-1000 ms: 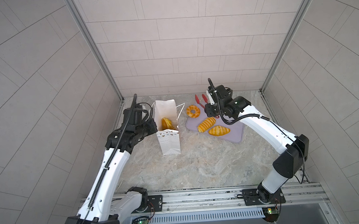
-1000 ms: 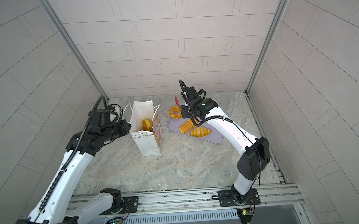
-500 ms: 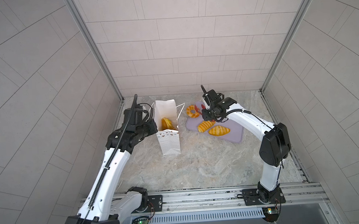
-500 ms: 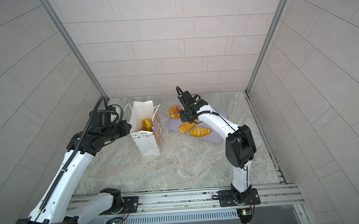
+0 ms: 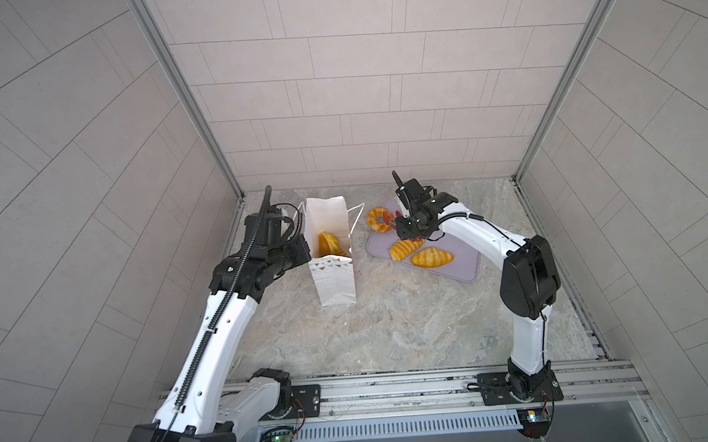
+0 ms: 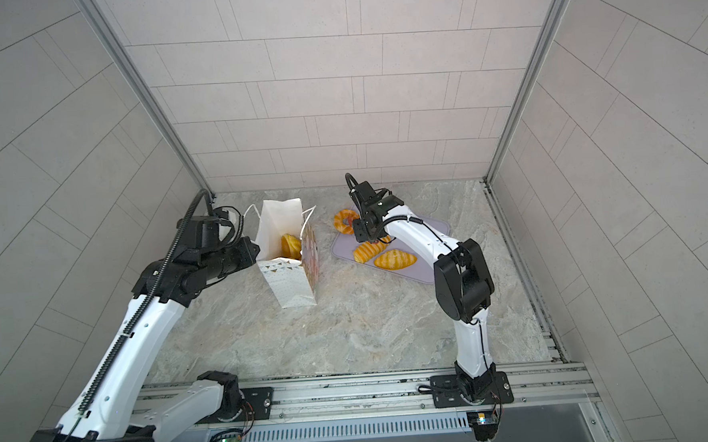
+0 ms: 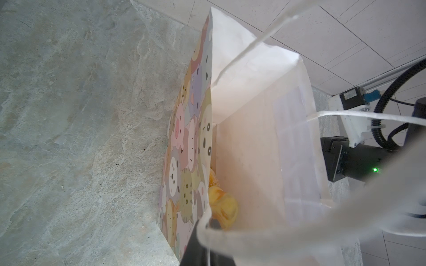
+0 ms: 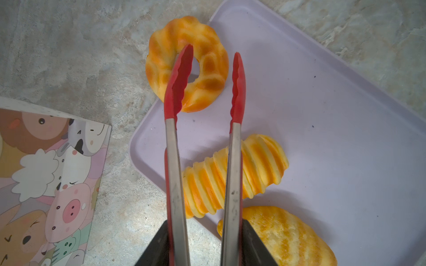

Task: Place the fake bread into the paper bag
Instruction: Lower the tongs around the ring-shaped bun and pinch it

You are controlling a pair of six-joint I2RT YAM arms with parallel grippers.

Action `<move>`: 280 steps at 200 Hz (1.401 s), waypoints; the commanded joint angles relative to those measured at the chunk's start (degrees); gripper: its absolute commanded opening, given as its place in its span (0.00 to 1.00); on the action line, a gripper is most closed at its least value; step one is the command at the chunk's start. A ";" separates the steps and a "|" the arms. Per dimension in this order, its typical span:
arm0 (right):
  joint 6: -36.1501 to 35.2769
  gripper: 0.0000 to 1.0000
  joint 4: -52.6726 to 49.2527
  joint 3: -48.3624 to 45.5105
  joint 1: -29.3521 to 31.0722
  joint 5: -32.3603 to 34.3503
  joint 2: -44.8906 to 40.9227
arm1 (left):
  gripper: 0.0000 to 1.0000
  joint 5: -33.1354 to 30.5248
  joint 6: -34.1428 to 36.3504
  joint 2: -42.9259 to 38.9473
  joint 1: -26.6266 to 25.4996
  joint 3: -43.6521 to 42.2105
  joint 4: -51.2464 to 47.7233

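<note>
The white paper bag (image 5: 334, 281) (image 6: 293, 283) stands open at the left, with fake bread (image 5: 328, 243) (image 7: 222, 207) inside. My left gripper (image 5: 299, 250) (image 7: 202, 244) is shut on the bag's near rim. My right gripper (image 5: 411, 227) (image 8: 204, 244) is shut on red-tipped tongs (image 8: 175, 161). Their tips stand apart just above the ring-shaped bread (image 5: 379, 220) (image 8: 207, 69), one tip over its hole. A striped loaf (image 5: 405, 248) (image 8: 262, 161) and a smoother loaf (image 5: 432, 257) (image 8: 288, 237) lie under the tongs' arms.
Both loaves rest on a flat lilac tray (image 5: 464, 262) (image 8: 322, 115); the ring overhangs its far left corner onto the marble table. The bag's cartoon-animal side faces the tray. Tiled walls enclose the table on three sides.
My right gripper has swung left and lower with the tongs, from behind the tray to over the ring bread, and its elbow has folded inward. The left arm and bag have not moved.
</note>
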 commanded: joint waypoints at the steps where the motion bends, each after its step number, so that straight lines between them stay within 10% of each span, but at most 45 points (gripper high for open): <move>1: 0.17 0.45 0.54 2.60 -0.48 0.80 1.31 | 0.11 -0.14 0.77 0.33 -0.20 -0.58 0.14; 280: 0.35 0.42 -5.26 4.28 -2.14 -0.86 3.39 | 0.11 -0.15 0.97 0.40 -0.21 -0.18 -0.05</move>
